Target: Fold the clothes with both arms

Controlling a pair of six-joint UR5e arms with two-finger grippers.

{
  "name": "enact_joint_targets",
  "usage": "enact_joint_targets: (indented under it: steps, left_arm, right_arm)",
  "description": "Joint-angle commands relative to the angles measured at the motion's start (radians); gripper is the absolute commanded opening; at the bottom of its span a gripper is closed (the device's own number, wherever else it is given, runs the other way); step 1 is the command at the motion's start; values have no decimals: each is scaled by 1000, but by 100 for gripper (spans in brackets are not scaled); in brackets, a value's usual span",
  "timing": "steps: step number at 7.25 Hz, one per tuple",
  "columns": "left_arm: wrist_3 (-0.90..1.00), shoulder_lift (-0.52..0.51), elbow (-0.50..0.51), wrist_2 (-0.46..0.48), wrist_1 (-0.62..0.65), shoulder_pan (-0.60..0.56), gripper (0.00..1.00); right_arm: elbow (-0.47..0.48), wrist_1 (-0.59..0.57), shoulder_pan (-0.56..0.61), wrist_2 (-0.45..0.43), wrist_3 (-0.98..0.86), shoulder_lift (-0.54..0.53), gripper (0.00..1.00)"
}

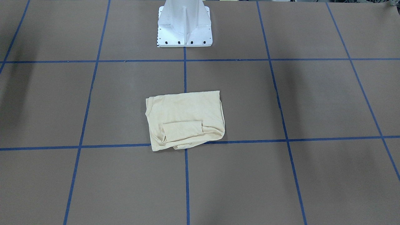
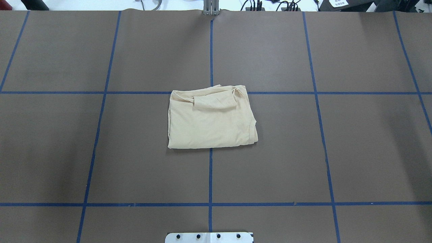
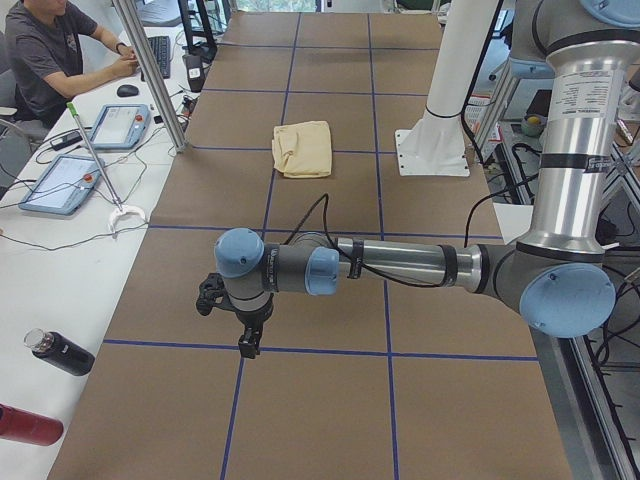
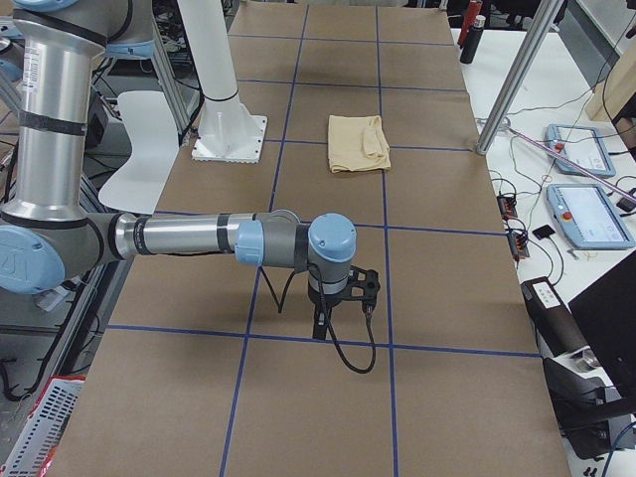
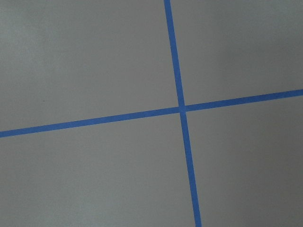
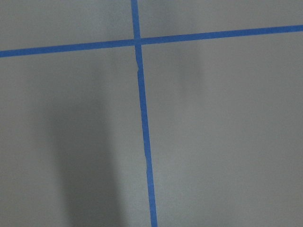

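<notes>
The clothes are one pale cream-yellow shirt (image 1: 184, 118), folded into a compact rectangle at the middle of the table, with one sleeve folded flat across its top (image 2: 214, 102). No print shows. It also lies small in the side views (image 3: 303, 148) (image 4: 358, 142). Neither arm is near it. The left arm reaches over the table's left end, its left gripper (image 3: 250, 340) pointing down. At the opposite end the right gripper (image 4: 320, 323) hangs the same way. I cannot tell whether either is open or shut. Both wrist views show only table and tape.
The brown table (image 2: 101, 152) is marked with blue tape lines. The white pedestal base (image 1: 184, 26) stands at the robot's side. A person sits at a side desk (image 3: 50, 60) with tablets (image 3: 60, 180); bottles (image 3: 60, 352) lie there. Poles (image 4: 517, 79) flank the table.
</notes>
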Motion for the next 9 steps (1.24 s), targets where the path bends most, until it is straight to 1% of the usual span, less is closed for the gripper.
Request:
enact_joint_targets:
  steps: [1, 2, 3, 4, 9]
  left_arm:
    - [-1, -1, 0, 0, 0, 0, 100]
    - [-1, 1, 1, 0, 0, 0, 100]
    - [1, 1, 1, 0, 0, 0, 100]
    - [1, 1, 1, 0, 0, 0, 100]
    - [-1, 1, 1, 0, 1, 0, 100]
  right_arm:
    - [-41, 101, -1, 2, 53, 0, 100]
    - [-46, 114, -1, 17, 107, 0, 100]
    - [-48, 114, -1, 72, 115, 2, 100]
    - [-54, 114, -1, 91, 115, 0, 100]
    - [-48, 111, -3, 86, 110, 0, 100]
